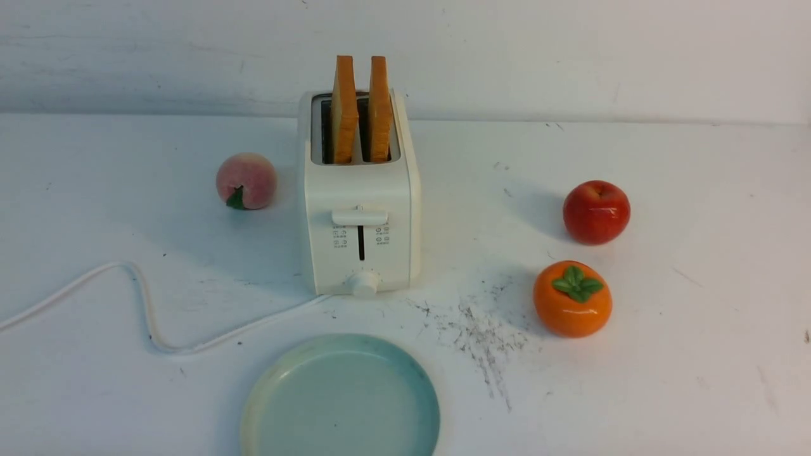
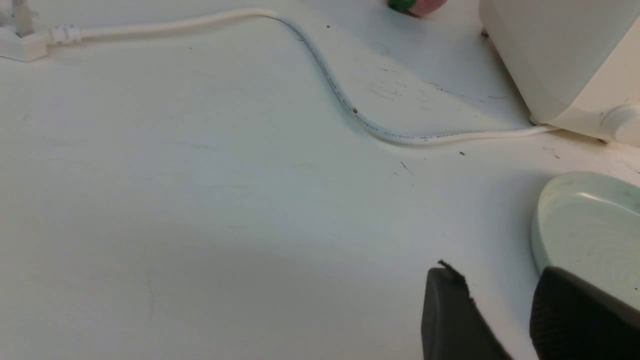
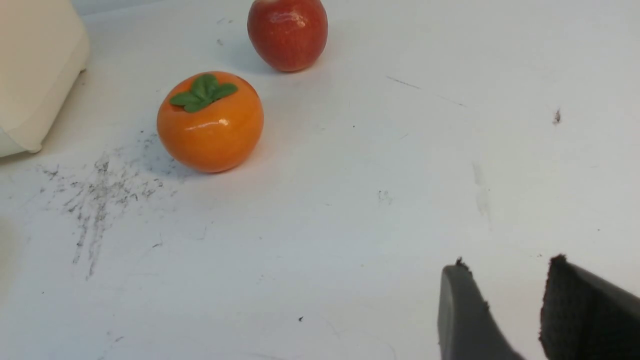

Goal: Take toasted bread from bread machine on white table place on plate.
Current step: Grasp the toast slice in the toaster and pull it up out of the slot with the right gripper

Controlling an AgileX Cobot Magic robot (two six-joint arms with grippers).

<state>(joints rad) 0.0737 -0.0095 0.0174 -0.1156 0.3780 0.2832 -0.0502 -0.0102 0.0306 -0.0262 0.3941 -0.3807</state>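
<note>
Upright, two slices of toast (image 1: 344,120) stand side by side in the slots of the cream-white toaster (image 1: 355,221), their upper parts sticking out above it, while the pale blue-green plate (image 1: 342,405) sits on the white desk (image 1: 684,266) just in front. A peach (image 1: 246,181) lies to the toaster's left, with a red apple (image 1: 596,212) and an orange persimmon (image 1: 572,299) to its right. Both the left fingers (image 2: 452,310) and the right fingers (image 3: 475,310) are apart, with nothing between them.
</note>
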